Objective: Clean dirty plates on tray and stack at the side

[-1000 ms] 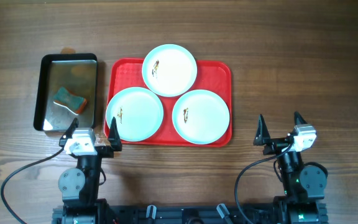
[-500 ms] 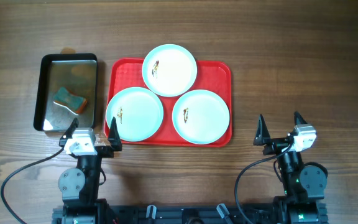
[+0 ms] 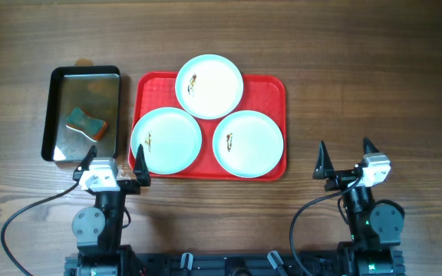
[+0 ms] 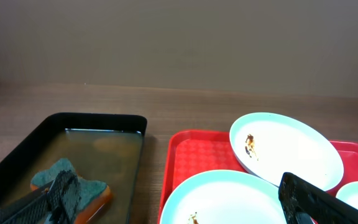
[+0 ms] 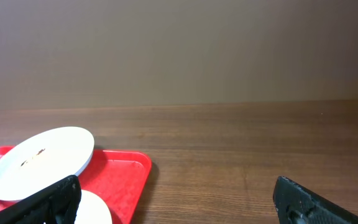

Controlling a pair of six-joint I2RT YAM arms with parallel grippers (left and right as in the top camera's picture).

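Observation:
Three white plates, each with a small brown smear, lie on the red tray [image 3: 263,86]: one at the back [image 3: 209,85] resting over the other two, one front left [image 3: 166,140], one front right [image 3: 248,142]. My left gripper [image 3: 114,161] is open and empty at the tray's front left corner, between the pan and the front left plate [image 4: 229,199]. My right gripper [image 3: 346,161] is open and empty over bare table to the right of the tray [image 5: 120,171]. The back plate also shows in the left wrist view [image 4: 284,149] and the right wrist view [image 5: 39,160].
A dark metal pan [image 3: 56,115] holding water and a teal-and-orange sponge [image 3: 86,123] stands left of the tray; it also shows in the left wrist view [image 4: 98,119]. Bare wooden table [image 3: 374,92] lies right of the tray.

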